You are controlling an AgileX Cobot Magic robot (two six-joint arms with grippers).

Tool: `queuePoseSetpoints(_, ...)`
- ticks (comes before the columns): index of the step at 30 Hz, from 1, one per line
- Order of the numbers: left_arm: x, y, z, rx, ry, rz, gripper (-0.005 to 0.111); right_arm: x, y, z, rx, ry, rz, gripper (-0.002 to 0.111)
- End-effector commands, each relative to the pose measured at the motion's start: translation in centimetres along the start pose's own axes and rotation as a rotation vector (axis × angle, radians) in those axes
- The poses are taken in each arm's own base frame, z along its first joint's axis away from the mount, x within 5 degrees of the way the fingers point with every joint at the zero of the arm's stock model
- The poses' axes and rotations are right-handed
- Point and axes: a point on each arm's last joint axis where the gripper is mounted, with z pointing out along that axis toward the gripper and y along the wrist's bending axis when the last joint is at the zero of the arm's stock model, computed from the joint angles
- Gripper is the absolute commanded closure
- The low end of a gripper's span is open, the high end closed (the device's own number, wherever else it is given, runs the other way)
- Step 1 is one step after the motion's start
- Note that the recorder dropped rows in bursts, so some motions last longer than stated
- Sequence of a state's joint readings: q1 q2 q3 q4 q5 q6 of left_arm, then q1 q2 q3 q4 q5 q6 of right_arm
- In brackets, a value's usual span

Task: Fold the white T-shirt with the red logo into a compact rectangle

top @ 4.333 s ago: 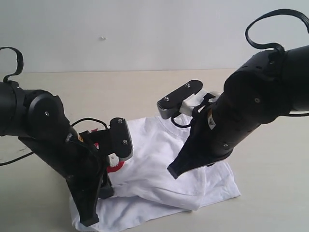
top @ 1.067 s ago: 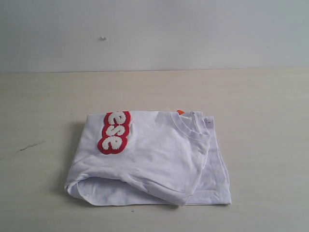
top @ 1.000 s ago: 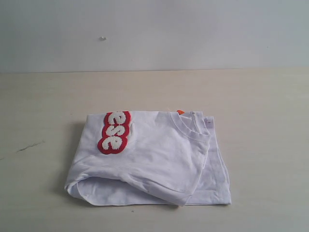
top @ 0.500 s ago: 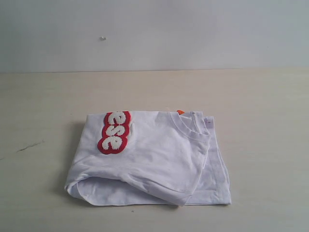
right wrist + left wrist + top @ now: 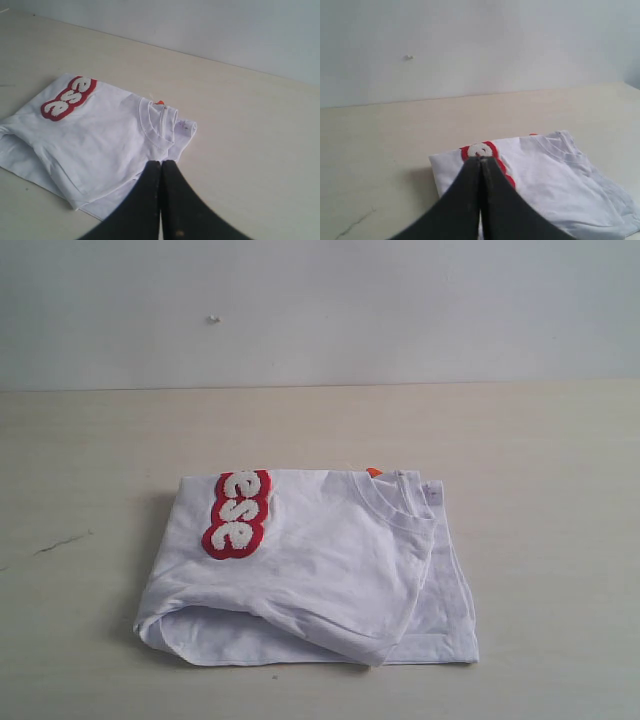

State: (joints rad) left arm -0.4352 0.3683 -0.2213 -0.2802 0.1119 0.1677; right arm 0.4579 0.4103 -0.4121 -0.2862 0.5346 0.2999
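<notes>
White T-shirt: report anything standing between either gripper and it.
Nothing visible does. In the wrist views, the left gripper and right gripper, both with jaws shut, point straight at the folded white T-shirt, and only the table shows around it. Neither arm appears in the exterior view.

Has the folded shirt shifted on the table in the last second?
No. The white T-shirt lies just as far from the dark scratch as before.

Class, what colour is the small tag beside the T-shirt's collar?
Orange: the tag shows best in the right wrist view.
</notes>
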Motion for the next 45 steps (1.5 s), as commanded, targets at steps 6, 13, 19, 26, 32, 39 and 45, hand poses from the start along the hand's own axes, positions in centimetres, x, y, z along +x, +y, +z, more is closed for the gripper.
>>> queuePoseSetpoints(6, 1.8, 2.0, -0.8, -0.221, -0.041, 0.058, 0.107, 0.0, 0.0, 0.0, 0.003, -0.011, 0.000, 0.108)
queuePoseSetpoints(13, 4.7, 3.1, -2.0, -0.378, -0.082, 0.037, 0.107, 0.0, 0.0, 0.0, 0.003, -0.011, 0.000, 0.108)
queuePoseSetpoints(19, 5.3, 3.2, -2.9, -0.440, -0.148, 0.011, 0.107, 0.0, 0.0, 0.0, 0.003, -0.011, 0.000, 0.108)
queuePoseSetpoints(26, 6.3, 3.2, -3.1, -0.486, -0.054, 0.009, 0.107, 0.0, 0.0, 0.0, 0.003, -0.011, 0.000, 0.108)
queuePoseSetpoints(32, 7.0, 3.2, -3.1, -0.483, 0.022, -0.002, 0.107, 0.0, 0.0, 0.0, 0.003, -0.011, 0.000, 0.108)
queuePoseSetpoints(39, 7.4, 3.0, -3.0, -0.468, 0.056, -0.030, 0.107, 0.0, 0.0, 0.0, 0.003, -0.011, 0.000, 0.108)
queuePoseSetpoints(45, 7.4, 3.3, -3.2, -0.504, 0.044, -0.085, 0.107, 0.0, 0.0, 0.0, 0.003, -0.011, 0.000, 0.108)
